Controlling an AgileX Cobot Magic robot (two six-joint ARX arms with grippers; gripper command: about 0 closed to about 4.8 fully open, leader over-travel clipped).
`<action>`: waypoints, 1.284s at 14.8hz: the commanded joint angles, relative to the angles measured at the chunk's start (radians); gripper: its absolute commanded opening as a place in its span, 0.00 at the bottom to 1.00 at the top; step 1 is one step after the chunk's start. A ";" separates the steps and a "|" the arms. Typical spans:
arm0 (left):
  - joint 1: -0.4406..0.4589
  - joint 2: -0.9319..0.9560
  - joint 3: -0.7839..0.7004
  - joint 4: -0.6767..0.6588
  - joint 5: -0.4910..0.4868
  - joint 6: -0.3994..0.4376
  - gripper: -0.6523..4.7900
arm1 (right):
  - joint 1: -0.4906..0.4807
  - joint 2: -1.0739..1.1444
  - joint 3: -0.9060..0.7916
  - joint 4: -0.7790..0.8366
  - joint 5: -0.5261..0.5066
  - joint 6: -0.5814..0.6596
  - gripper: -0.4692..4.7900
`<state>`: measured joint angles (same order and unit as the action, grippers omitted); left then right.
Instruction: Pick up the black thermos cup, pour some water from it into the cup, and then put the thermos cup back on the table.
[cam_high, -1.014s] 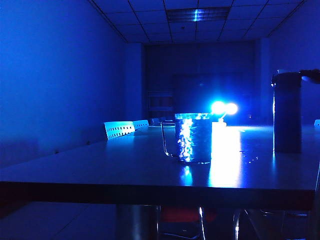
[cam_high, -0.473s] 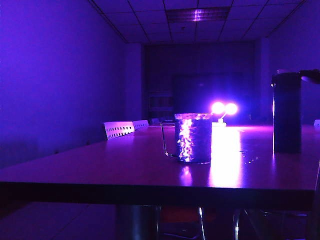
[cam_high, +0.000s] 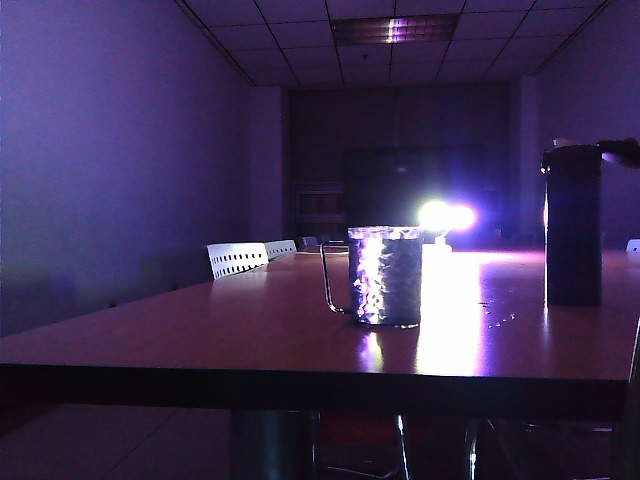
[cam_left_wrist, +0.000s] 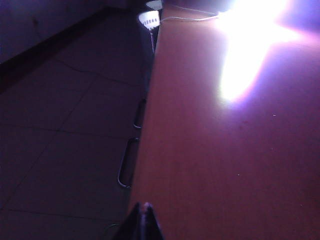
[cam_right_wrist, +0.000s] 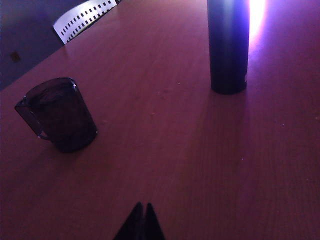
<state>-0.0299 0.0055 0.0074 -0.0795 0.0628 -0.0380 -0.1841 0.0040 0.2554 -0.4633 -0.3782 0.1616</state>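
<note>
The black thermos cup (cam_high: 574, 225) stands upright on the table (cam_high: 250, 320) at the right, its flip lid sticking out at the top; the right wrist view shows its lower body (cam_right_wrist: 228, 47). The cup (cam_high: 384, 274), a clear dimpled glass mug with a thin handle, stands mid-table, also seen at an angle (cam_right_wrist: 60, 115). My right gripper (cam_right_wrist: 142, 206) is shut and empty, hovering over bare tabletop well short of both. My left gripper (cam_left_wrist: 145, 206) is shut and empty at the table's side edge. Neither gripper shows in the exterior view.
A bright lamp (cam_high: 446, 216) glares from the far end of the table, with its cable (cam_left_wrist: 185, 19) running along the wood. White perforated chair backs (cam_high: 238, 258) line the table's left side. Dark floor (cam_left_wrist: 65, 125) lies beyond the table edge.
The room light has shifted from blue through purple to a dim warm violet. The thermos cup and the glass cup have not moved.
</note>
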 joint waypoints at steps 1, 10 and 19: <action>0.013 0.001 -0.001 0.011 0.018 0.048 0.11 | -0.001 0.000 0.004 0.011 0.002 0.003 0.08; -0.036 0.001 -0.001 0.010 0.039 0.109 0.11 | -0.001 0.000 0.004 0.011 0.001 0.003 0.08; -0.036 0.001 -0.001 0.010 0.039 0.109 0.11 | 0.000 0.000 -0.030 0.088 0.230 -0.014 0.08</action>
<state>-0.0669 0.0055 0.0074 -0.0792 0.0956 0.0643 -0.1837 0.0040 0.2249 -0.4232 -0.1905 0.1513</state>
